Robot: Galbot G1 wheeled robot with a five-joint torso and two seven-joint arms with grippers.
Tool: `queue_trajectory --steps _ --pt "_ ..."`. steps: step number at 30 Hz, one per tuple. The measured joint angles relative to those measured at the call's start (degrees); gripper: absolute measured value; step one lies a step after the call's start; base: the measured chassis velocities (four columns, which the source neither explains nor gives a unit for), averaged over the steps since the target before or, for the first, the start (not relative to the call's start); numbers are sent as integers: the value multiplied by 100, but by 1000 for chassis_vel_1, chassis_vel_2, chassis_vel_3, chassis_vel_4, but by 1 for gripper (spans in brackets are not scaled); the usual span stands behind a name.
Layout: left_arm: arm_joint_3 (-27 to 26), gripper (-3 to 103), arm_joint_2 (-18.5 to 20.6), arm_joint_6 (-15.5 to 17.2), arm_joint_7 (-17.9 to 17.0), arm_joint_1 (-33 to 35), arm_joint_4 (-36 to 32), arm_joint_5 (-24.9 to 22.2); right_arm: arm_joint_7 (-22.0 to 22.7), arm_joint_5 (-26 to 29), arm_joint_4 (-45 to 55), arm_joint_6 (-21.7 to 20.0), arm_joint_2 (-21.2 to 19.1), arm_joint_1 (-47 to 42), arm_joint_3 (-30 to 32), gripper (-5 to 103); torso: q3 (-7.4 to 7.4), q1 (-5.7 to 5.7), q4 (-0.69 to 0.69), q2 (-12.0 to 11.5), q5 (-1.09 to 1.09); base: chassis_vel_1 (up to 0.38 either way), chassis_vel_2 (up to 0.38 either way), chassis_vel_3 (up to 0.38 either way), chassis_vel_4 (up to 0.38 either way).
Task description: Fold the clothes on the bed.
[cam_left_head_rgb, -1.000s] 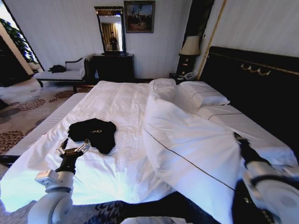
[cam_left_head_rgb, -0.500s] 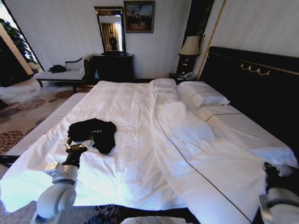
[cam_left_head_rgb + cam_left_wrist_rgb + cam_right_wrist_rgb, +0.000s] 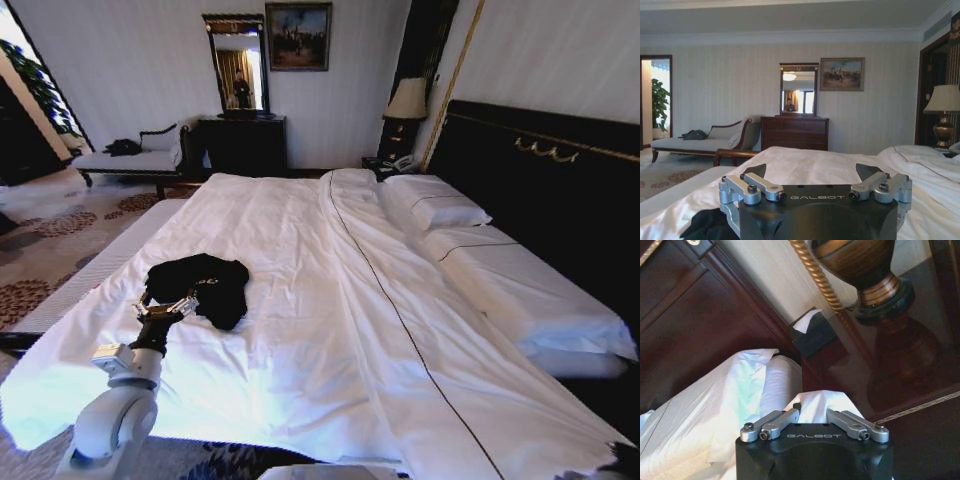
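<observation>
While the left gripper hovers with fingers apart at the near edge of the crumpled black T-shirt on the bed, the right gripper clamps white duvet fabric beside the nightstand.

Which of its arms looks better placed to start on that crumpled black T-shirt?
The left. Its left gripper hovers, open, right beside the crumpled black T-shirt on the white-sheeted bed; the right gripper is over by the bedside table.

A mirror and painting hang above a dark dresser, beside a chaise
</observation>
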Motion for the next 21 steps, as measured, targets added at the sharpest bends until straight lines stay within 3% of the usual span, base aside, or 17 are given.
queue_trajectory --steps 5,8,12,19,21 --pt "138 100 45 -72 -1 -101 252 3 291 -354 -19 -180 -12 -163 -339 2 0 0 0 0 -2 0 0 0 0" --pt "197 100 93 -98 -1 -146 341 9 400 -759 -259 -262 -17 -192 -527 2 0 0 1 -1 0 0 0 0 0" --pt "205 100 195 -126 -18 -113 319 3 421 -1690 -697 -360 -24 -273 -910 2 1 1 1 -1 1 0 0 0 0" --pt "105 100 224 -179 -63 53 231 33 512 -2378 -955 -679 -29 -272 -1233 -1 0 0 0 0 0 0 0 0 0" --pt "71 100 162 -179 -89 115 207 83 474 -2513 -1016 -656 -29 -205 -1382 8 0 0 -5 0 0 0 0 0 0"
